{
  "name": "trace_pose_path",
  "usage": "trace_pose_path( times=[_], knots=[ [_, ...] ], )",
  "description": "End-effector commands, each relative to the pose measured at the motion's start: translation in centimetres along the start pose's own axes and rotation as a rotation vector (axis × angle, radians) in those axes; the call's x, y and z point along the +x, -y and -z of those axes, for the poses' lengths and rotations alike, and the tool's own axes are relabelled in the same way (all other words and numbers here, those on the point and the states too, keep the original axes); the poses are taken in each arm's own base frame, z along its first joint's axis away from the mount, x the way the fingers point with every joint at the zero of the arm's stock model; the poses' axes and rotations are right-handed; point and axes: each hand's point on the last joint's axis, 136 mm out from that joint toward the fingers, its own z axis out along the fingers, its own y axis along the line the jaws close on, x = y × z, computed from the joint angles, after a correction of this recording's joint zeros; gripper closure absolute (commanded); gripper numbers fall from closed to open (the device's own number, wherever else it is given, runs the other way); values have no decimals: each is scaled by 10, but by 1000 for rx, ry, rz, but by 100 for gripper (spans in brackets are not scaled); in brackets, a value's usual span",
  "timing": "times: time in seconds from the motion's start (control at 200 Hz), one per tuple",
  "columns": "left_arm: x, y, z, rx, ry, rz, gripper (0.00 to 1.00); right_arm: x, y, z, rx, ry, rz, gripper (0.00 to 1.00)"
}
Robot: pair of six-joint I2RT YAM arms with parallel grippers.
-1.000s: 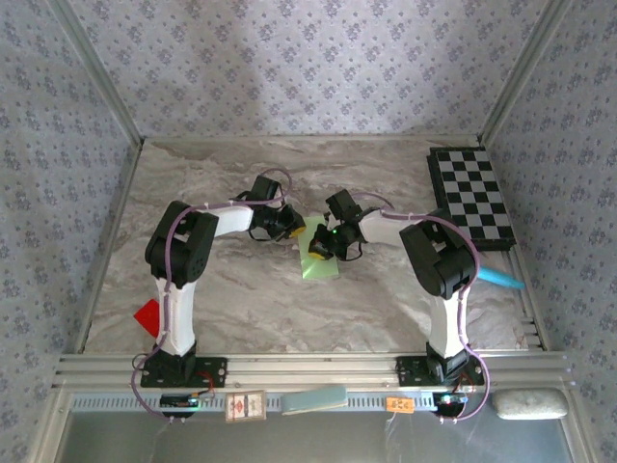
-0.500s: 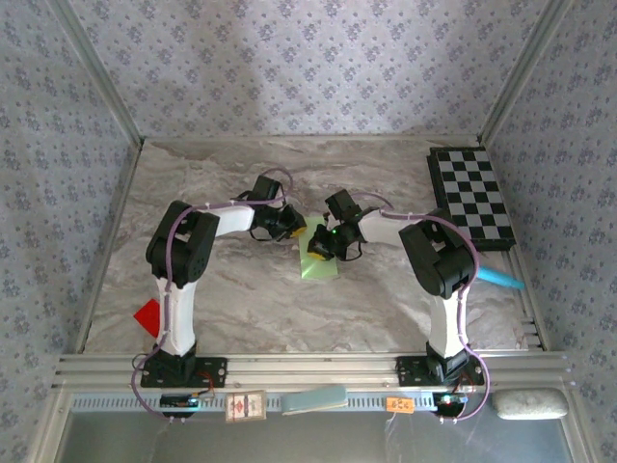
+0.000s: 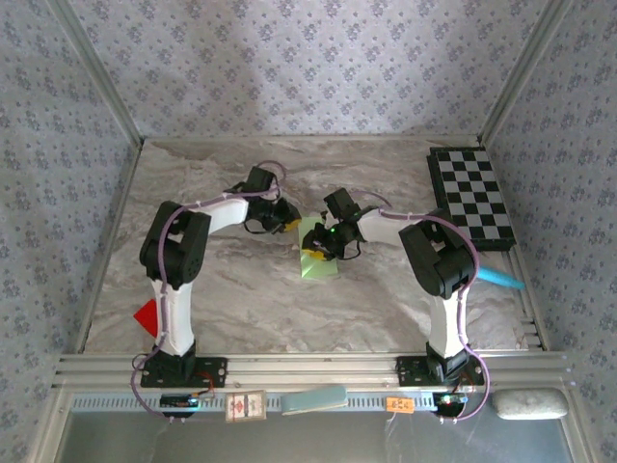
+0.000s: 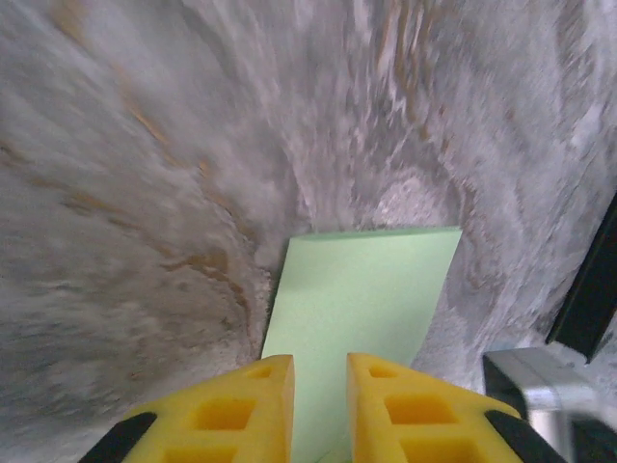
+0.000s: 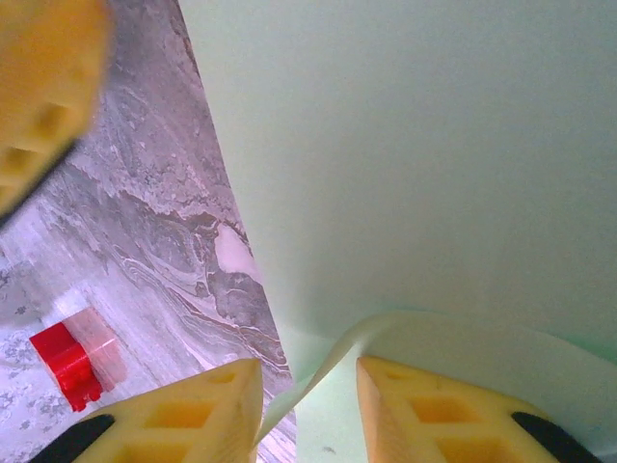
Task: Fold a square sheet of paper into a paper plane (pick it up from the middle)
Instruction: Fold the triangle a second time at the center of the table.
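Observation:
The pale green paper (image 3: pixel 320 266) lies folded on the marble table (image 3: pixel 231 289) between the two arms; it looks like a flat rectangle, with no dart shape visible. My left gripper (image 3: pixel 287 220) hovers at its upper left edge. In the left wrist view that gripper (image 4: pixel 320 362) is open a narrow gap, and the paper (image 4: pixel 366 289) shows through it. My right gripper (image 3: pixel 313 246) sits over the sheet. Seen from the right wrist it (image 5: pixel 308 365) is open, and a curled-up layer of the paper (image 5: pixel 415 145) rises between its fingers, brushing the left fingertip (image 5: pixel 207 400).
A checkerboard (image 3: pixel 472 198) lies at the back right, with a light-blue object (image 3: pixel 501 278) beside the right arm. A red piece (image 3: pixel 147 315) (image 5: pixel 66 364) rests at the left edge. A light-blue card (image 3: pixel 314 398) and a white pad (image 3: pixel 530 403) sit on the front rail.
My left gripper has drawn back up and to the left, away from the paper's middle, and its elbow has shifted left. The right gripper and the paper have barely moved.

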Motion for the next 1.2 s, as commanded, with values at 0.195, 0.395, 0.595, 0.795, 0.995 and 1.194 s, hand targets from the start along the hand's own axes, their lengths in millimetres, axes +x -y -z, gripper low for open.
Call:
trace_pose_path(
  times=[0.195,0.395,0.595,0.795,0.995,1.194],
  knots=[
    [6,19,57,28,96,-66,77,8,26,-8,95,-27,-29,58],
    [32,4,57,0,75,-56,77,8,27,-7,100,-25,-19,53],
    [52,-6,52,-10,48,-40,77,9,32,-9,118,-31,-23,58],
    [70,-8,35,-16,-2,-46,83,10,39,-8,149,-31,-25,79],
    [81,-5,18,-13,-47,-55,88,14,48,-8,183,-48,-32,91],
    [85,-7,4,-34,-74,-61,93,6,37,-5,161,-29,-17,94]
  ],
)
